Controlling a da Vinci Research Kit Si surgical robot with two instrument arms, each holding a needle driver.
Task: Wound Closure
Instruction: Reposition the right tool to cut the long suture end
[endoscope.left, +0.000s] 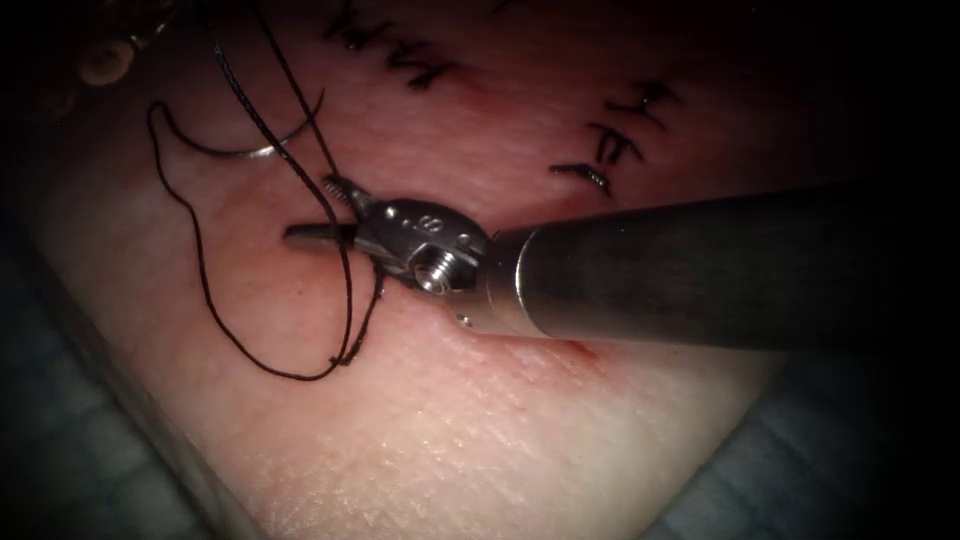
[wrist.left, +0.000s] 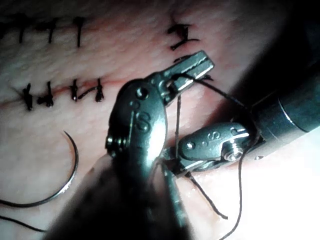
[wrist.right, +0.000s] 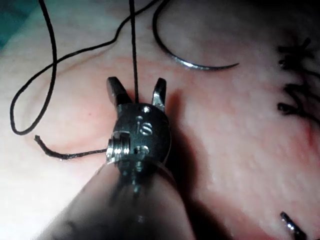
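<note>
Needle (endoscope.left: 262, 150) lies free; right tool (endoscope.left: 325, 212) straddles thread (endoscope.left: 342, 270).

Two tools (wrist.left: 192, 65) (wrist.left: 180, 162), one needle (endoscope.left: 262, 150), one thread (endoscope.left: 200, 260)

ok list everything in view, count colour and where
tissue: one, pale pink, under everything
needle: one, dark curved steel, lying free on the tissue, held by neither tool
thread: one long black strand, looping over the tissue and running between the right tool's open jaws
stitches: several, black, in rows on the tissue
left tool: one, steel, jaws shut on the thread
right tool: one, steel, jaws open astride the thread, holding nothing
</note>
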